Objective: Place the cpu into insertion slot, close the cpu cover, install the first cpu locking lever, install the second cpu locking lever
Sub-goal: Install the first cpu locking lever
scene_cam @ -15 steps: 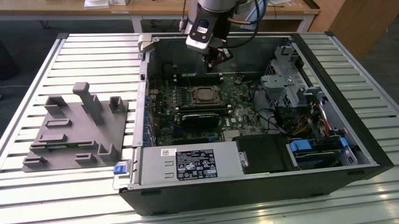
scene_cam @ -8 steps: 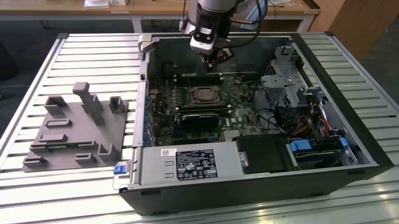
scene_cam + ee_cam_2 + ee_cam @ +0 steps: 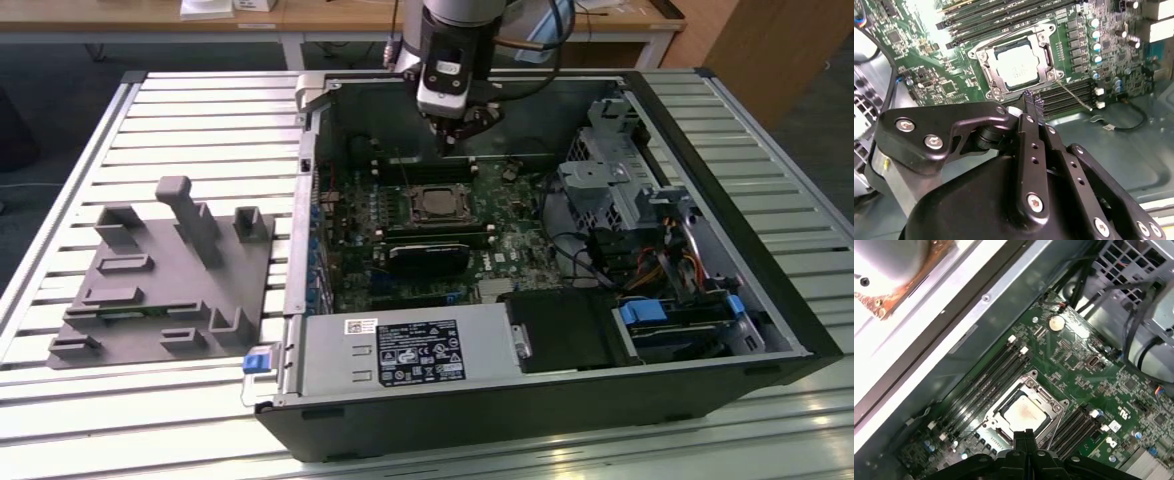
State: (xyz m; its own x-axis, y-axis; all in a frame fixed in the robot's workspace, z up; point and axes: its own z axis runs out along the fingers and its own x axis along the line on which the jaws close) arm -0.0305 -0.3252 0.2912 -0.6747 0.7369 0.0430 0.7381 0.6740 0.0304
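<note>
Silvery-grey metal marks the cpu (image 3: 1016, 67), which sits in the insertion slot (image 3: 1000, 50) on the green circuit board (image 3: 929, 75). The cpu cover (image 3: 1045, 64) lies flat around it. A thin metal lever (image 3: 1074, 95) juts from the slot's corner across the memory slots (image 3: 1066, 100). The end effector (image 3: 1033, 101) hangs just beyond the slot's far side, fingers pressed together and pinching nothing. The open computer case (image 3: 694, 150) rests on the slatted table (image 3: 200, 120), with a grey fixture (image 3: 160, 270) at the exterior view's left.
</note>
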